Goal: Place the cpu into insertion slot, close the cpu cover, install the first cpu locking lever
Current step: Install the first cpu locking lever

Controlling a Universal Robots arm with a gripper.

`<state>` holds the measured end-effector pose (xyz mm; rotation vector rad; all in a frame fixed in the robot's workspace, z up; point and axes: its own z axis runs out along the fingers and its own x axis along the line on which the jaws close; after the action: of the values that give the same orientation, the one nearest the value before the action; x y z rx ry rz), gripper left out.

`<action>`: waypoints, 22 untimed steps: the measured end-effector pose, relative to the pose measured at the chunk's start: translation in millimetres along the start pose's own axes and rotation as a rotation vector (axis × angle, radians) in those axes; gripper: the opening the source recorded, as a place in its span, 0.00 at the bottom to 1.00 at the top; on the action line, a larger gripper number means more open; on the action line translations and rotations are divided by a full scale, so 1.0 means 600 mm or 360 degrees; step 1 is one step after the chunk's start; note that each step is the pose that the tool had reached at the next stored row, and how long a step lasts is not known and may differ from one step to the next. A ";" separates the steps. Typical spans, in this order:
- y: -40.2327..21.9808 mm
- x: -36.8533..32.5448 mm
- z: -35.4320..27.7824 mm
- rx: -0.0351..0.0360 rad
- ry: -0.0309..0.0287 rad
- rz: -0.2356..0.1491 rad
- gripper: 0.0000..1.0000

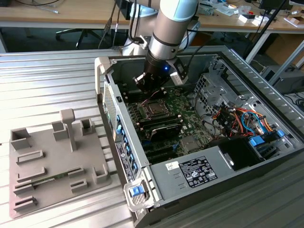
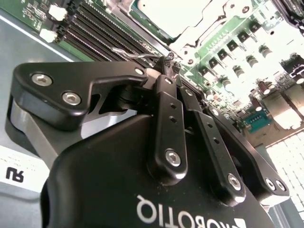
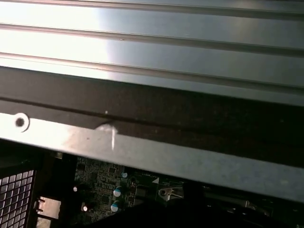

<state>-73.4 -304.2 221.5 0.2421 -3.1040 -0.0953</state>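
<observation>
- A robot arm reaches into an open computer case [image 1: 190,142] lying on its side on a ribbed metal bench [image 1: 42,80], its hand [image 1: 151,84] poised just above the insertion slot [image 1: 153,108] on the green motherboard [image 1: 185,118].
- In the second wrist view the hand [image 2: 167,64] is clenched, its black fingers [image 2: 166,123] pressed together with the tips pinching at a thin wire-like piece just beside the slot; from this angle it looks like a locking lever, though the tip is too small to be sure.
- The cpu [image 2: 173,14] sits inside the slot, its pale silvery top face showing through the cut-out of the cpu cover [image 2: 209,28], which appears to lie down flat around it.
- By this reading the chip is seated and the cover closed, and the work is at the lever stage.
- Risks from here, as a judgement: the thin lever could spring out of the narrow fingertip grip and snap back; a slightly off-line push could miss the retaining hook beside the slot; and the fingertips, close to the board, could scrape the small components near the slot.
- A grey parts fixture [image 1: 52,161] rests on the bench right beside the case, on the exterior view's left.
</observation>
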 end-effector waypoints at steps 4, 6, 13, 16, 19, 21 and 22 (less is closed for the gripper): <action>-0.002 -0.009 0.003 -0.0001 0.00035 0.0000 0.11; -0.003 -0.019 0.004 -0.0001 0.00060 0.0000 0.11; -0.007 -0.042 0.008 -0.0002 0.00123 0.0001 0.11; -0.008 -0.048 0.010 -0.0002 0.00126 0.0001 0.11; -0.009 -0.052 0.010 -0.0001 0.00126 0.0001 0.11; -0.009 -0.056 0.011 0.0000 0.00131 0.0001 0.11; -0.010 -0.057 0.012 0.0001 0.00135 0.0001 0.11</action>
<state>-38.7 -304.2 213.2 0.2412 -3.0956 -0.0935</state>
